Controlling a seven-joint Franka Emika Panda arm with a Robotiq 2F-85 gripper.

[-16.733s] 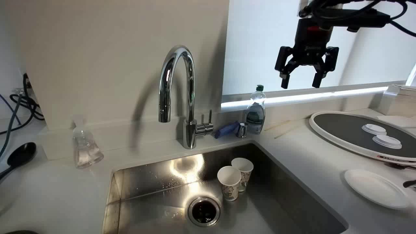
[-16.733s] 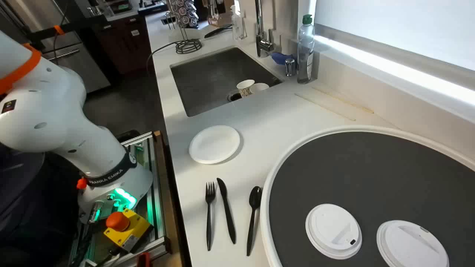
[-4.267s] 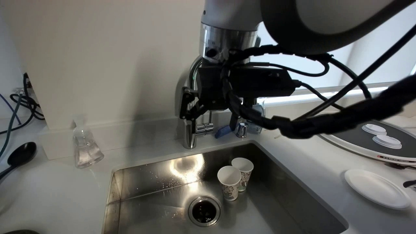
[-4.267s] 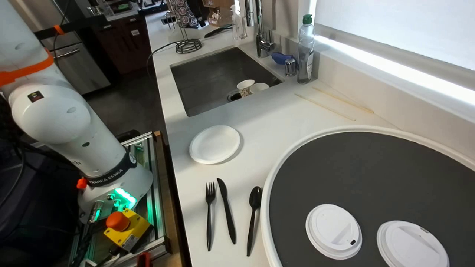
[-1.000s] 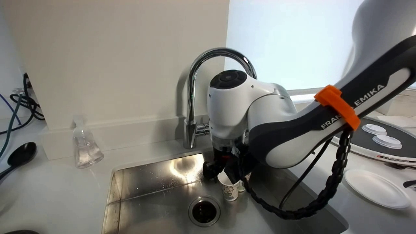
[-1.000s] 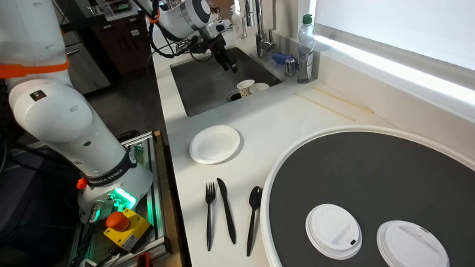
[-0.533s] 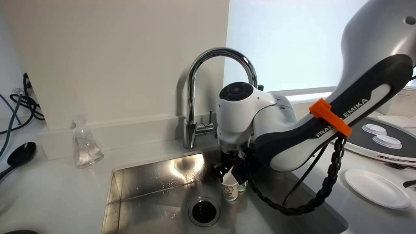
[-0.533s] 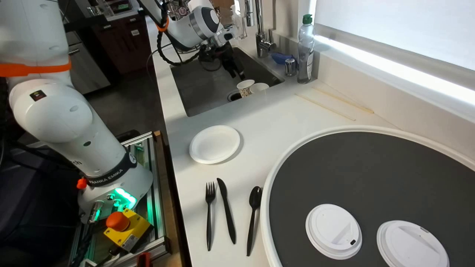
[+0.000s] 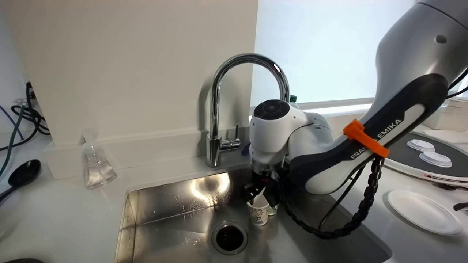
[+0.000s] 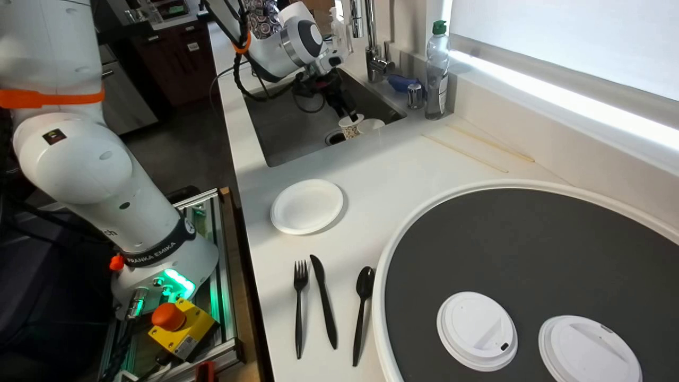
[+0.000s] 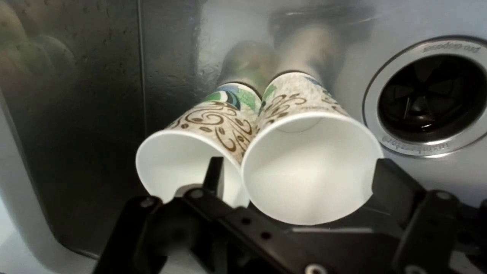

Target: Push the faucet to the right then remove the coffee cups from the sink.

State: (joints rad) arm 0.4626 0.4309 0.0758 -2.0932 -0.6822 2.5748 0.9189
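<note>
Exterior view: white counter (image 10: 374, 172), floor (image 10: 177, 151).

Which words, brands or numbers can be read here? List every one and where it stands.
"FRANKA EMIKA": black band on the robot arm.
"FRAN" and "EMIKA": dark forearm panel, partly under the orange strap.
"ch": also the robot arm, preceding letters unseen.
"insinkerator": drain ring of the sink, upside down.
"disposer": same ring, word before it unclear.
Too small to read: labels on the soap bottle, board rim and yellow stop box.
</note>
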